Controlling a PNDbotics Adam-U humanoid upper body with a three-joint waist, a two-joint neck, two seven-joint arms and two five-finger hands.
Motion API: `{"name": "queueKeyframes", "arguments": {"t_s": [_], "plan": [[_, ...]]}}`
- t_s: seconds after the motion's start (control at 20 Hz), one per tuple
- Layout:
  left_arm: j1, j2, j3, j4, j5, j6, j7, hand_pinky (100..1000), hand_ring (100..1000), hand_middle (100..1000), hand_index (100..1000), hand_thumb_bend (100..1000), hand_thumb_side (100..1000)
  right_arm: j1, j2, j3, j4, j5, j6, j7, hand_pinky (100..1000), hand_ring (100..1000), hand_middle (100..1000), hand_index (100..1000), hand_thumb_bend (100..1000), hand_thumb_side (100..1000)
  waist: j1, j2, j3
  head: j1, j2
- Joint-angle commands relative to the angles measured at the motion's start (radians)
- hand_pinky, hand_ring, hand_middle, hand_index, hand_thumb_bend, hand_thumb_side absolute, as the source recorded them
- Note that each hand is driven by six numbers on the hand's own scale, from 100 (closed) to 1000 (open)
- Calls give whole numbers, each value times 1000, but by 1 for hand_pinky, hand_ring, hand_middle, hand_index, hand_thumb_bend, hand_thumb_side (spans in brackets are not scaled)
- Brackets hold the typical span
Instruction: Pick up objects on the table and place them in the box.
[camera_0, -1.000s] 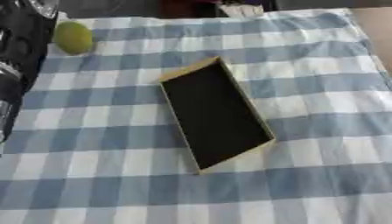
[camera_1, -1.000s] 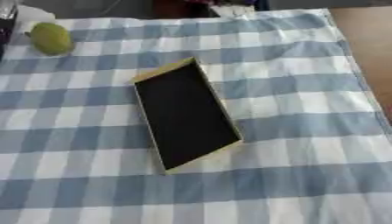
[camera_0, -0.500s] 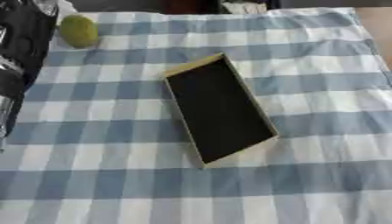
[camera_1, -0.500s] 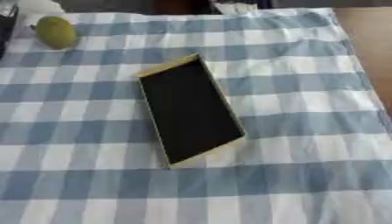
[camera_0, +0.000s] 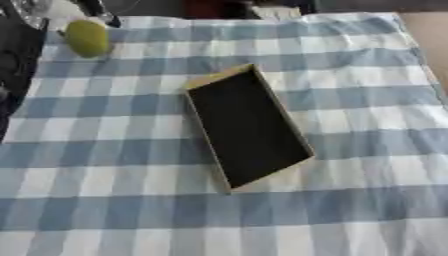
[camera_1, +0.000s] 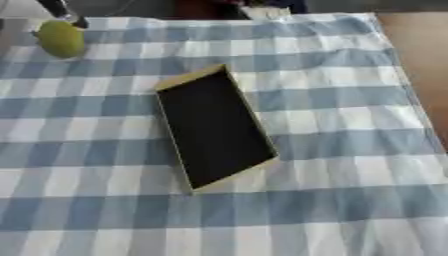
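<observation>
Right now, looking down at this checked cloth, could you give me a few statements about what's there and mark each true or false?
1. The box is empty. True.
2. The green fruit lies inside the box. False: it sits on the cloth near the far left corner, apart from the box.
3. The tablecloth is blue and white checked. True.
4. A robot hand is holding the fruit. False: nothing is gripping it.
5. The box lies square to the table's edges. False: it lies askew.
</observation>
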Motion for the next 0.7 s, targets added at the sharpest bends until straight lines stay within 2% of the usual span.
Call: {"name": "queueKeyframes", "arguments": {"t_s": [0.05, 0.5, 0.6, 0.7], "plan": [[-13, 36, 10, -21, 7, 1, -16, 914, 998, 866, 911, 733, 100, -4, -15, -12, -7, 3, 0, 3, 769, 748, 687, 925, 100, 527, -4, -26, 1, -7, -22], [-14, 47, 9, -25, 5, 8, -54, 918, 1000, 869, 913, 768, 100, -1, -14, -13, -9, 4, 6, 3, 770, 748, 686, 925, 100, 528, -1, -27, 5, -14, -16], [-10, 55, 9, -17, -3, 15, -63, 916, 1000, 882, 916, 794, 172, 0, -13, -14, -9, 5, 8, 3, 770, 747, 682, 925, 100, 528, 2, -27, 7, -18, -13], [-11, 61, 9, -8, -24, 38, -78, 915, 1000, 878, 908, 803, 199, 0, -13, -15, -10, 6, 11, 3, 770, 747, 682, 925, 100, 528, 3, -26, 7, -19, -11]]}}
